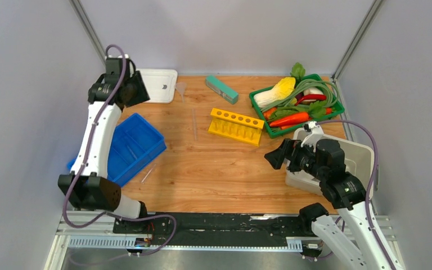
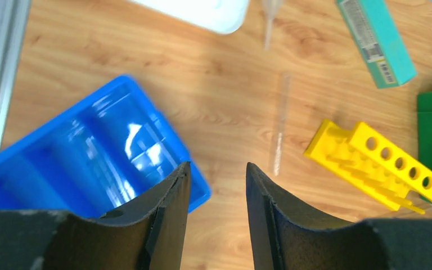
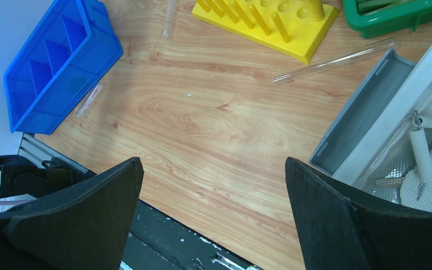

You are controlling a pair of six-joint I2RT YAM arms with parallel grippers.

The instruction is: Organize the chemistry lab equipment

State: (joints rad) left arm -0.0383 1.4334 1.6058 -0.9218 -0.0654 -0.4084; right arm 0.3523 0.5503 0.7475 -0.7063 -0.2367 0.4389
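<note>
Now: yellow rack on counter, long axis L-R, R end nearer arms. Clear tube near rack's L, axis front-back. Teal block behind rack, green basket at rack's R. L fingers parted, empty; R fingers spread wide, empty.

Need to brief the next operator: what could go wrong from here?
The short clear tube beside the blue bin lies loose near the front edge of the table; a nudge might roll it off. The long tube rests right by the grey tray, where the open right gripper could knock it. Both tubes look faint against the wood, so a grasp may miss.
</note>
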